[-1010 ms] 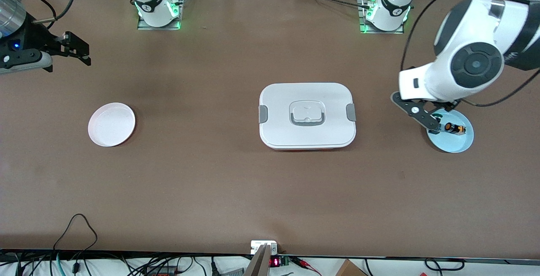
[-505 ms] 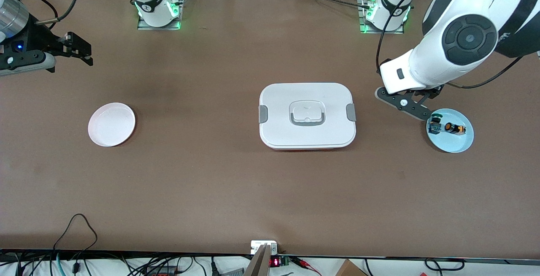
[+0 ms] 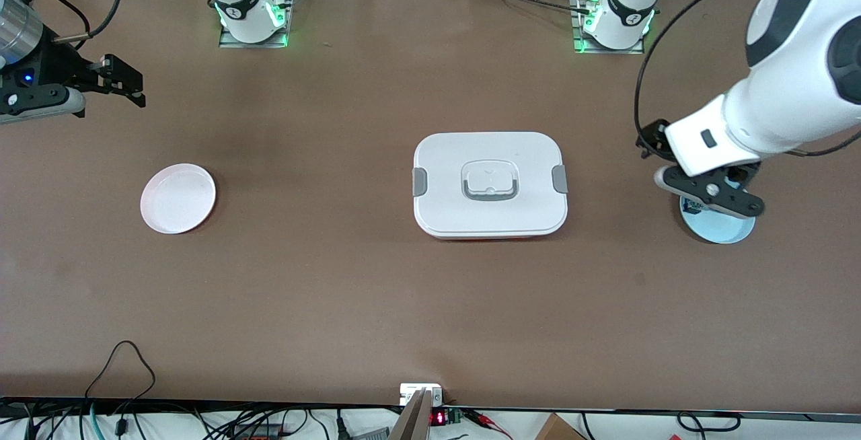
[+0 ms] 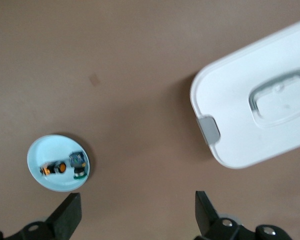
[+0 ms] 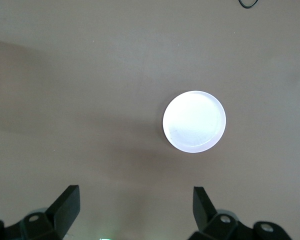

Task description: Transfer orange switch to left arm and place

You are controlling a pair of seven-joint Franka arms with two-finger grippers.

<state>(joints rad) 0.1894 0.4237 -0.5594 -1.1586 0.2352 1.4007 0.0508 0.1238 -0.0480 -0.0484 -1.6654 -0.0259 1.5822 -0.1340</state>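
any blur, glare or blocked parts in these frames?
Front view: sharp, but the left arm hides most of the blue plate. Left wrist view: slightly soft; orange switch still readable on the blue plate. Right wrist view: white plate glares, nearly blown out.

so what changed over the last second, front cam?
The left gripper swung off the light blue dish toward the box, then came back and now hangs over the dish, hiding the orange switch from the front view. It is open and took hold of nothing; the switch lies in the dish. The right gripper, white plate and box barely moved.
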